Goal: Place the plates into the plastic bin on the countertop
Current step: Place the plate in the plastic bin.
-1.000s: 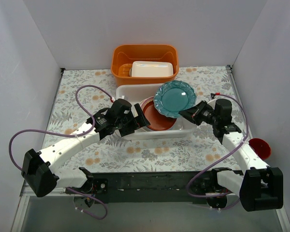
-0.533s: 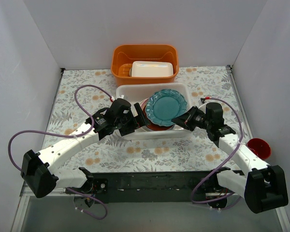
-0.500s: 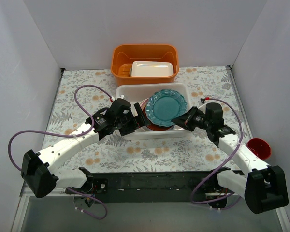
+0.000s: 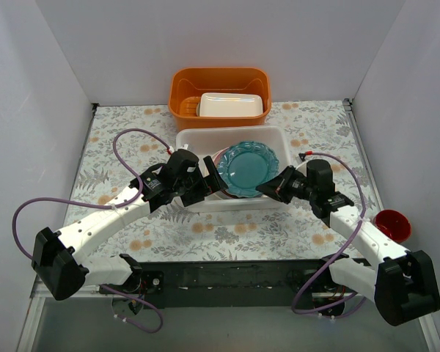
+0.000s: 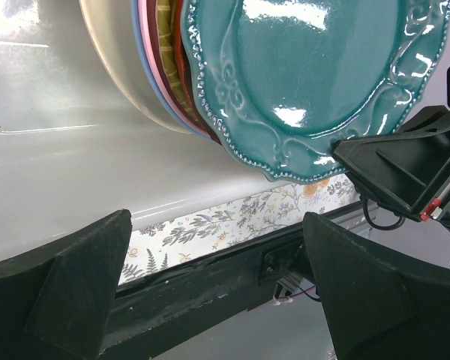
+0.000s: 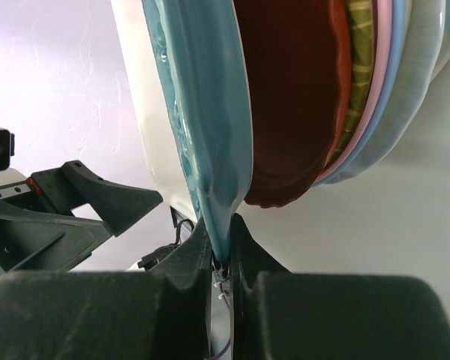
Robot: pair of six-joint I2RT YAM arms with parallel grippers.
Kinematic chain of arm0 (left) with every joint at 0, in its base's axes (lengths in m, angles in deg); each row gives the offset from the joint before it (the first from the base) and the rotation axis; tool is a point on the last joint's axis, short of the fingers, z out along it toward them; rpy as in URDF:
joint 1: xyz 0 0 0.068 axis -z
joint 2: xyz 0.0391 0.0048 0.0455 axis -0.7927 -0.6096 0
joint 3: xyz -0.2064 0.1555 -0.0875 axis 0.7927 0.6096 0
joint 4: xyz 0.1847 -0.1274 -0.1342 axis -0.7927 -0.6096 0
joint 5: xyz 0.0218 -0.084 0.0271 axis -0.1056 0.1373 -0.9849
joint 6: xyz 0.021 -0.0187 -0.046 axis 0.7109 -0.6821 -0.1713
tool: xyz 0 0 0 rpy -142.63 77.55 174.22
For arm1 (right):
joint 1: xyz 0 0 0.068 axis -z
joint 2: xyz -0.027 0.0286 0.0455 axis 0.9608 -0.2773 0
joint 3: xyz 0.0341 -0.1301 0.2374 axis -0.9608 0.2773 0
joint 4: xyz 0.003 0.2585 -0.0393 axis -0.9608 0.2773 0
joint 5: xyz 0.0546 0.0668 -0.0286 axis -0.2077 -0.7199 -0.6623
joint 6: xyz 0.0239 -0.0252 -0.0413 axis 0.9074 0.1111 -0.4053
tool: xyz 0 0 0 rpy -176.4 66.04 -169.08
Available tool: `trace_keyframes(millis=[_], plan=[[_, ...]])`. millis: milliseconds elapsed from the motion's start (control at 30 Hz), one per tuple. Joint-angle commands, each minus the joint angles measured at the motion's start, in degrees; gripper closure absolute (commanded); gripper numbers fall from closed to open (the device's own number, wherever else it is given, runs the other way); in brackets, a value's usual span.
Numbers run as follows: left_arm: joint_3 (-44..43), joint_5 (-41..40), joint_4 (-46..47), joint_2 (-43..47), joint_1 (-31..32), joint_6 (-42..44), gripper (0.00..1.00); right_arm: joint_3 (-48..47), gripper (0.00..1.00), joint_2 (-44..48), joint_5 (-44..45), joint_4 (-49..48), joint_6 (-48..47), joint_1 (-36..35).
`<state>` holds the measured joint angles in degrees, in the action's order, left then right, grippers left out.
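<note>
The white translucent plastic bin sits mid-countertop. In it several plates lie face up; the left wrist view shows them as a stack of cream, light blue, pink, yellow woven and red-brown. My right gripper is shut on the rim of the teal scalloped plate, tilted just above the red-brown plate. The right wrist view shows the fingers clamping the teal rim. My left gripper is open and empty at the bin's left front, beside the stack.
An orange tub holding a small white box stands behind the bin. A red round object lies at the right table edge. White walls close in the left, back and right. Purple cables loop off both arms.
My right gripper has carried the teal plate leftward and down into the bin, close above the lying stack. The left arm has not moved.
</note>
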<state>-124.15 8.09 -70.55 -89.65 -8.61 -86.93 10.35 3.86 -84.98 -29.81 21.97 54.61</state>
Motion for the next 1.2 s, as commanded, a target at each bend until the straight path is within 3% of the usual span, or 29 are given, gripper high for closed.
trace_keyframes(millis=[0,500,700,1000,1167], plan=[[-0.52,0.32,0.62,1.02,0.11,0.34,0.02,-1.03,0.99,2.7,-1.37,-11.63,0.75,-0.83],[0.45,0.32,0.62,1.2,0.11,0.43,0.02,-0.5,0.99,-2.13,-1.8,-11.9,-0.74,-3.74],[0.27,0.32,0.27,1.29,0.11,0.51,0.02,-3.92,0.99,-6.61,-2.51,-6.37,-4.78,-4.79],[0.45,-0.12,-0.43,1.99,0.11,0.6,0.02,-8.06,0.77,-8.02,0.99,3.9,-11.64,-5.23],[0.71,-0.3,-0.52,2.43,0.2,0.6,0.02,-12.71,0.53,-6.88,4.43,12.52,-17.17,-5.23]])
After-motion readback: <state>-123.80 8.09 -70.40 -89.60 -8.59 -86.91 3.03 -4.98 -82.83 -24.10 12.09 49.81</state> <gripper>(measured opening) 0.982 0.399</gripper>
